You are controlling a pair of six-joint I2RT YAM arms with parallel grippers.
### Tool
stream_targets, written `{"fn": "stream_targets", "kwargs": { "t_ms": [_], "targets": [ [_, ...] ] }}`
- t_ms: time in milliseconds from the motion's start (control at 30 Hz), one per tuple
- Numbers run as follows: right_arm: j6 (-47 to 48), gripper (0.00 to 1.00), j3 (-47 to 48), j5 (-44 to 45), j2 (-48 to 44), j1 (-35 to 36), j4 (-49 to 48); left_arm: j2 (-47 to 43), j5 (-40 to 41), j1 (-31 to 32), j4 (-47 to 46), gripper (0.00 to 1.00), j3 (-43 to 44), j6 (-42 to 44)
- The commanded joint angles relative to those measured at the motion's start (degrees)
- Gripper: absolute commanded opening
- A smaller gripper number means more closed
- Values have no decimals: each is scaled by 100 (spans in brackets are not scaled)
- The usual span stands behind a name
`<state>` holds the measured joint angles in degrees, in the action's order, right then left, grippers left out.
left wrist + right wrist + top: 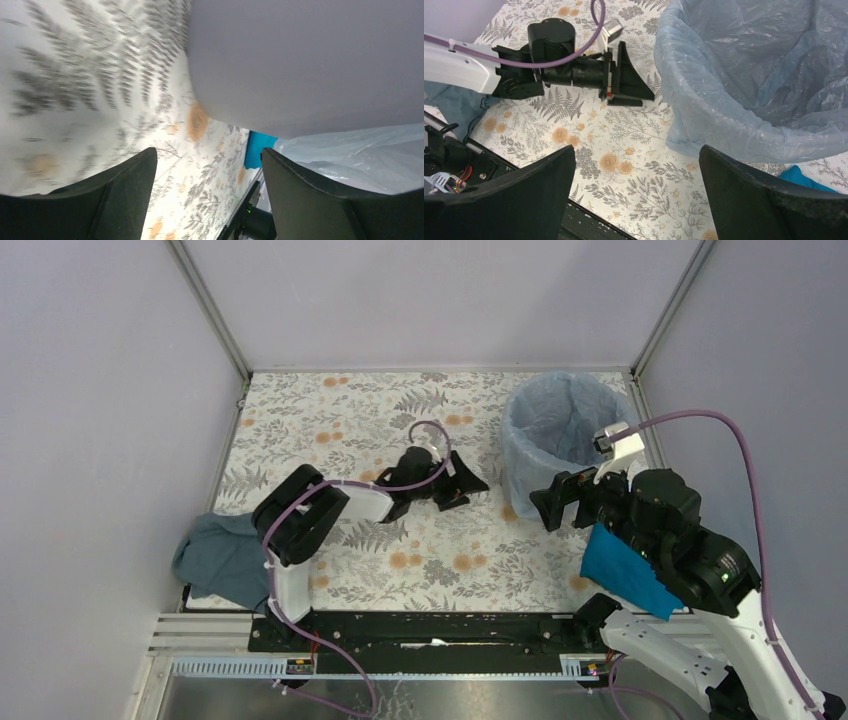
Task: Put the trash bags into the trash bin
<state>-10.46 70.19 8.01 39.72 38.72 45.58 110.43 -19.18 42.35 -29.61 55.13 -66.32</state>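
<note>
Trash bag (734, 115) looks limp, slippery film; you pinch its rim ahead of right end effector (636, 175); that and left end effector (205, 170) are released.

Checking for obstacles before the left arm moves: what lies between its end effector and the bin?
Nothing but bare floral tabletop lies between the left end effector and the bin, as the top view shows.

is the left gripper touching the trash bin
Apart. The right wrist view shows a strip of floral table between the left gripper and the trash bin.
</note>
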Motion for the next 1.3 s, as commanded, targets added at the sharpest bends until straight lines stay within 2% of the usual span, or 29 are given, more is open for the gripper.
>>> {"fn": "stream_targets", "kwargs": {
  "t_ms": [0, 133, 233, 433, 567, 667, 800, 900, 967, 1067, 1200, 1267],
  "targets": [
    [62, 100, -11, 192, -140, 13, 5, -177, -519, -581, -994, 78, -263, -121],
    [29, 100, -49, 205, -201, 13, -3, 300, -580, -552, -400, 73, 497, 27],
    [1, 100, -13, 222, -240, 17, 18, 852, -640, -319, -349, 73, 1309, -93],
    [-60, 100, 170, 209, -212, 13, 64, 2124, -969, 153, -1409, 70, 2654, -1195],
    [-136, 100, 167, 212, -254, 18, 78, 2728, -854, 289, -1429, 71, 3368, -1443],
    [-225, 100, 142, 193, -280, 13, 111, 2766, -726, 231, -1454, 71, 3354, -1426],
    [-271, 100, 96, 241, -333, 13, 170, 2002, -507, -52, -1325, 73, 2388, -1000],
    [-274, 100, 70, 264, -333, 13, 73, 894, -303, -309, -868, 76, 1328, -262],
    [-268, 100, 56, 212, -314, 13, -81, -236, -21, -365, -66, 80, 895, 458],
    [-250, 100, 119, 186, -224, 13, -332, -1687, 511, -325, 1490, 86, 695, 1638],
    [-39, 100, 467, 124, -11, 13, -521, -3619, 1359, -223, 3366, 97, 826, 2828],
    [59, 100, 572, 118, -27, 13, -648, -4385, 1764, -192, 4061, 99, 1049, 3246]
  ]
}}
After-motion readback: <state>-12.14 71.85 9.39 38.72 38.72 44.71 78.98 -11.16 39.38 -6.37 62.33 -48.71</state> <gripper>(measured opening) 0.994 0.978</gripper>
